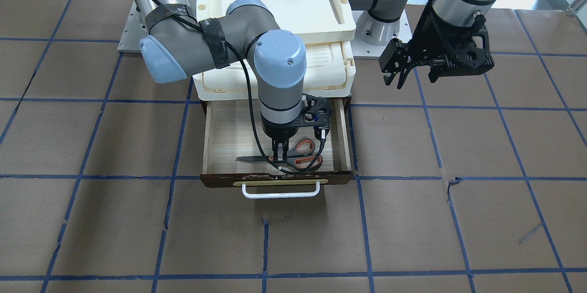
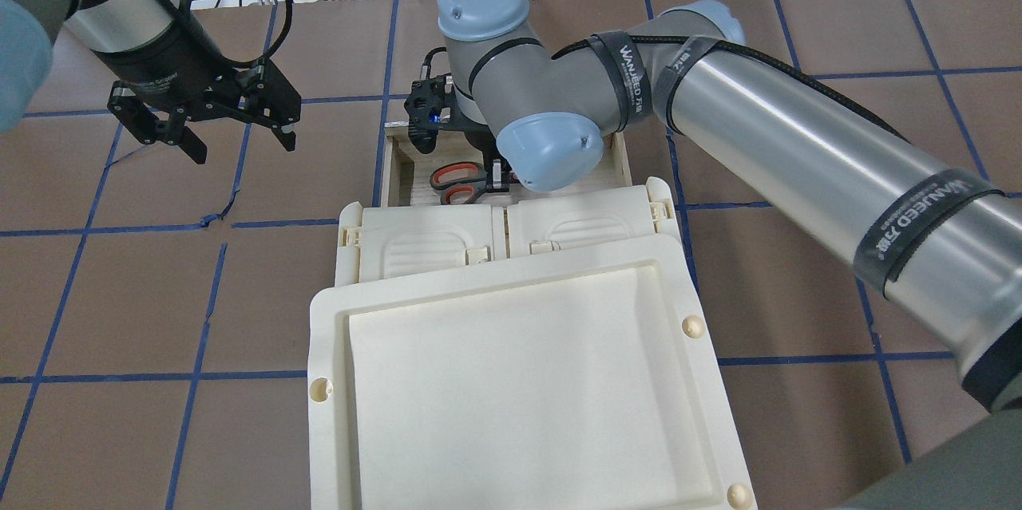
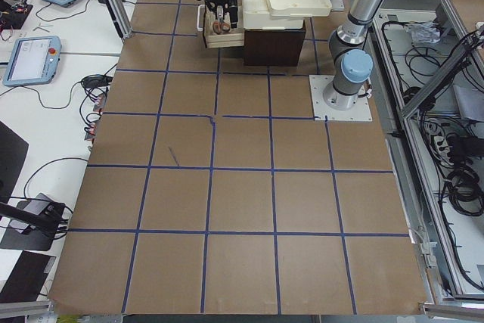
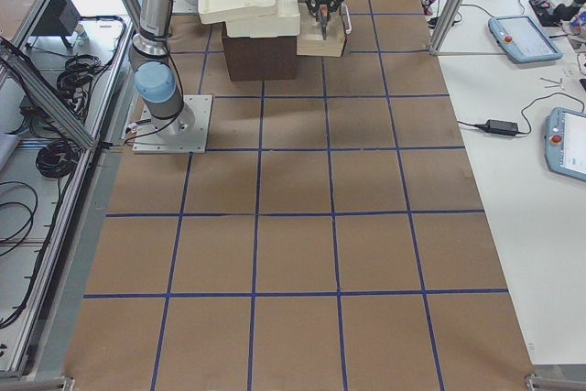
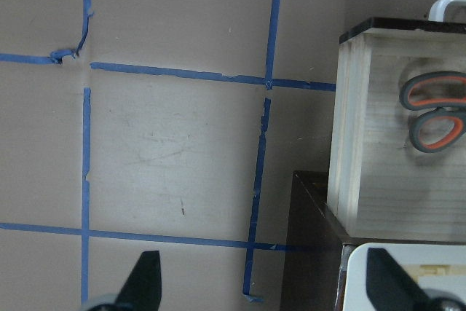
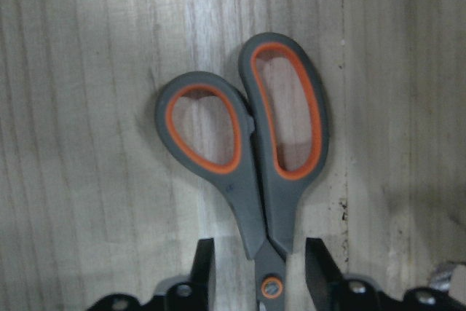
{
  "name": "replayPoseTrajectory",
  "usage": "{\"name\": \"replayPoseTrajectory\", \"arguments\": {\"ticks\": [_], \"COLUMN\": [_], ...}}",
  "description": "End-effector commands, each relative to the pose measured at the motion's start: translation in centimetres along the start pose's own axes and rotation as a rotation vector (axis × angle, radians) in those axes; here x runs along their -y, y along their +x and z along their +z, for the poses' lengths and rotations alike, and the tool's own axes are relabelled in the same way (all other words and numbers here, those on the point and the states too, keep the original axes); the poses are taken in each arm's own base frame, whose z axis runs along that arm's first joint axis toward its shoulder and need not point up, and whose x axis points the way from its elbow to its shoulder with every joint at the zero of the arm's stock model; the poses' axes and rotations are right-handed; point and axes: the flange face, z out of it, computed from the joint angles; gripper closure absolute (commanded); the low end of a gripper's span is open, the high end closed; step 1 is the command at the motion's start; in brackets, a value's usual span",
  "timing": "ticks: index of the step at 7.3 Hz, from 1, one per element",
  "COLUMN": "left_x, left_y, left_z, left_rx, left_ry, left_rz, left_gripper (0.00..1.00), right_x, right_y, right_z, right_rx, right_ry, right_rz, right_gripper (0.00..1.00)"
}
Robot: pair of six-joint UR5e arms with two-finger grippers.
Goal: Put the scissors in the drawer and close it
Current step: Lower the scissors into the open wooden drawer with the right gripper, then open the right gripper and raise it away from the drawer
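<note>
Right wrist-mounted view shows the scissors (image 6: 255, 172) lying flat on the open drawer's (image 6: 87, 107) floor. Their pivot sits between the right gripper's (image 6: 260, 256) spread jaws, a gap either side. The left gripper (image 2: 242, 149) hangs beside the drawer, jaws spread, empty.

This was a robotics laboratory. The tabletop (image 3: 242, 202) was covered with brown paper marked by blue tape lines (image 3: 242, 172). Two industrial arms (image 3: 352, 73) stood bolted near one edge. Teach pendants (image 4: 522, 38) lay on white benches (image 4: 549, 226) beside it, and loose cables (image 3: 454, 172) ran along its far side.
</note>
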Motion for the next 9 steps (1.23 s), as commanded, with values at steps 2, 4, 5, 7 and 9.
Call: {"name": "replayPoseTrajectory", "arguments": {"ticks": [2, 4, 5, 7, 9], "left_x": [-0.1, 0.0, -0.1, -0.1, -0.1], "left_y": [0.0, 0.0, 0.0, 0.0, 0.0], "left_z": [-0.1, 0.0, -0.1, -0.1, -0.1], "left_rx": [0.001, 0.0, 0.001, 0.001, 0.001], "left_ry": [0.002, 0.0, 0.002, 0.002, 0.002], "left_rz": [0.001, 0.001, 0.001, 0.001, 0.001], "left_gripper": [0.0, 0.0, 0.0, 0.0, 0.0], "right_x": [-4.4, -11.6, -13.9, -19.3, -22.6], "right_y": [2.3, 1.9, 1.1, 1.5, 0.5], "right_z": [-7.7, -13.1, -14.7, -15.5, -18.8], "right_rx": [-0.115, -0.104, -0.117, -0.055, -0.095], "right_ry": [0.037, 0.017, 0.006, -0.01, -0.015], "right_rz": [0.106, 0.314, 0.462, 0.875, 1.234], "right_gripper": [0.04, 0.0, 0.0, 0.0, 0.0]}}
